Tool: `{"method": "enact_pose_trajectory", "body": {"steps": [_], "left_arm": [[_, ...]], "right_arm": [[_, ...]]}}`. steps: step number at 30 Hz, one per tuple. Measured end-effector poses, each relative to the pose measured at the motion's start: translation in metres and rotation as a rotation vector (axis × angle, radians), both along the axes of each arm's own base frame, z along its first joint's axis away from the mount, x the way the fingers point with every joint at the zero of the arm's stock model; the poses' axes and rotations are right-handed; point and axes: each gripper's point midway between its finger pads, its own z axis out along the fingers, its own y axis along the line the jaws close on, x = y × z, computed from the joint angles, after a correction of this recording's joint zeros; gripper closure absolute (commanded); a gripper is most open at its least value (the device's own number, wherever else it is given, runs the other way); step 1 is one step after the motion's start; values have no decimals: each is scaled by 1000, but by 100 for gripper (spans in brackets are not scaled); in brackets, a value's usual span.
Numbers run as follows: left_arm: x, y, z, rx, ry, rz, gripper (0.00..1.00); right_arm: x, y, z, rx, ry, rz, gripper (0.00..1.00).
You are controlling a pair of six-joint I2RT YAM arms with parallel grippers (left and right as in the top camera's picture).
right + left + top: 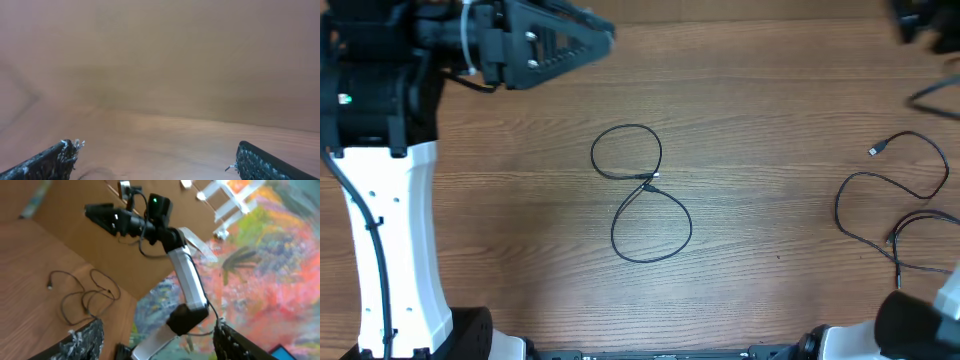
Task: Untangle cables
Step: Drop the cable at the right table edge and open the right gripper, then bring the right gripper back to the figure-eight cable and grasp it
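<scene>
One thin black cable (647,181) lies mid-table in a figure-eight, its plug ends meeting at the crossing. More cables (873,150) sprawl in loose loops near the right edge, one plug pointing left. The left wrist view shows that group (50,285) on the table below the right arm. My left gripper (605,30) hovers at the back left, well away from both; in its own view its fingers (82,340) stand apart with nothing between them. My right gripper (157,162) is open over blurred wood, with a bit of cable at the bottom left of its view.
The left arm's white link (395,250) runs down the table's left side. The right arm's base (910,325) sits at the front right, close to the cable loops. Beyond the table's edge lies a colourful patterned floor (270,265).
</scene>
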Motion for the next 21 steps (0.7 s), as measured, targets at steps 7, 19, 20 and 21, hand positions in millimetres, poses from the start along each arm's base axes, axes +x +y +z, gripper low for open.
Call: {"method": "enact_pose_trajectory", "body": {"steps": [7,19,20,21], "left_arm": [[5,15,-15,2,85,53,31],[5,21,-76,169,285,234,31],[5,23,-83,205,292,264,31],[4,26,-88,240,293,292,32]], "right_arm": [[-19,107,-48,-93,214,144,0],[-79,197,-117,-181,501,342,0],[-83,200,-123,-180,528,345,0],[-87,202,-131,-180,562,348,0]]}}
